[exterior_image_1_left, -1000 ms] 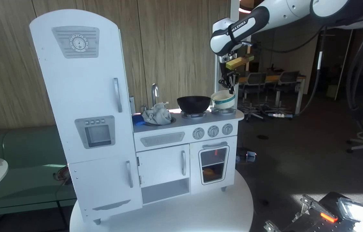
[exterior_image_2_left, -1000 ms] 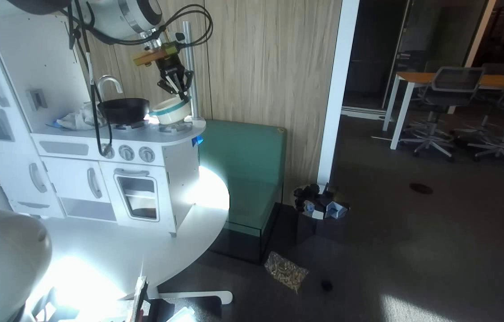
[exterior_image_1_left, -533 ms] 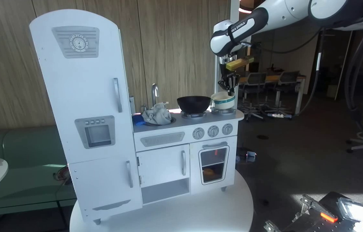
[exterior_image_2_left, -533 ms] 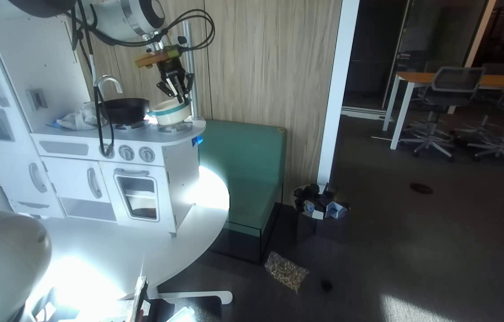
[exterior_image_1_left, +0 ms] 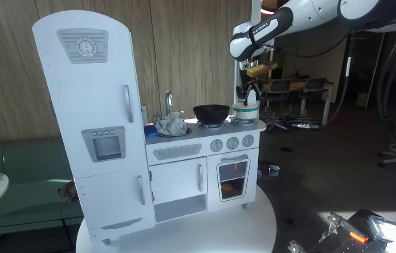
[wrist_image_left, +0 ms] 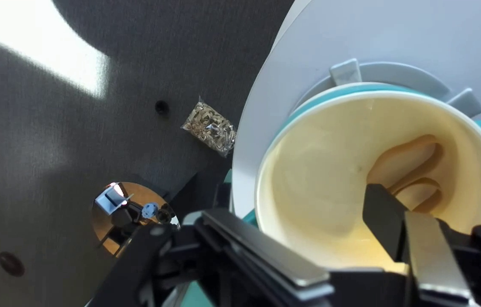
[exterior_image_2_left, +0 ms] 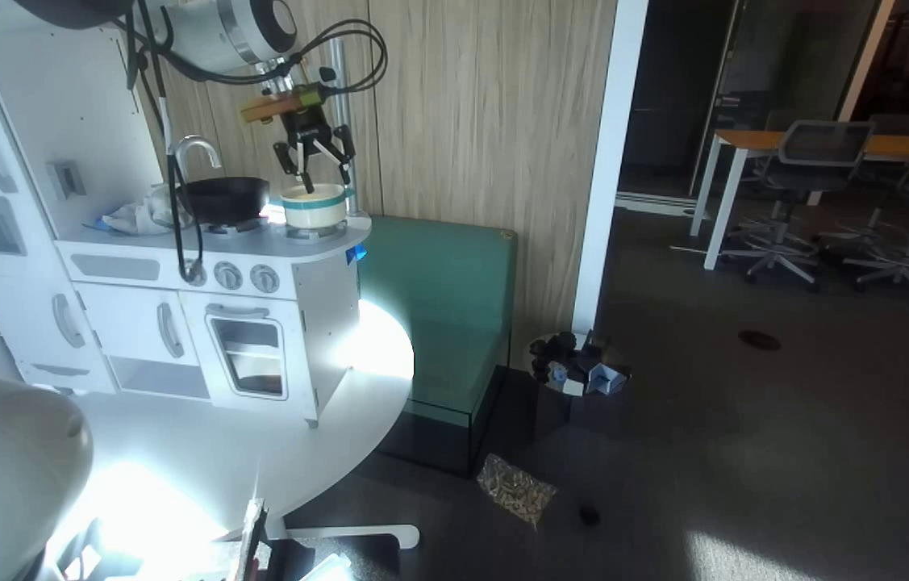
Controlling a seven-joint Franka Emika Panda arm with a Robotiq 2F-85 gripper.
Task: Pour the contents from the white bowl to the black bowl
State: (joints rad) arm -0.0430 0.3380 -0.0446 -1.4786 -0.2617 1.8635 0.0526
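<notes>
The round cream-white bowl with a teal band (exterior_image_1_left: 246, 114) sits level on a light-grey pronged burner (wrist_image_left: 346, 71); inside, the wrist view shows a tan curled strip (wrist_image_left: 398, 164), which I take to be what I must pour. My black two-fingered gripper (exterior_image_2_left: 327, 184) is spread and holds nothing: one fingertip is over or just within the bowl's mouth, the other looks to hang outside its wall, the rim between them. Whether either touches, I cannot tell.

I judge this to be just after letting go of the rim, the strip still in the bowl. If I close too shallow, the smooth wall could slip free as I lift; if I come down crooked, a fingertip could strike the rim and tip the bowl. A pinch off to one side may let it twist as I tilt, spilling the strip between the bowls.

The round black bowl (exterior_image_1_left: 212, 114) stands on the neighbouring burner (exterior_image_1_left: 211, 125), just beside, so a sideways drag would knock it; I should lift first. On the opposite side the pale countertop (wrist_image_left: 394, 30) soon ends in a rounded edge, with dark floor (wrist_image_left: 138, 140) beyond. Behind rise a wood-grain wall panel (exterior_image_2_left: 486, 105) and a silver upright pole (exterior_image_2_left: 343, 109); upward I see most room.
</notes>
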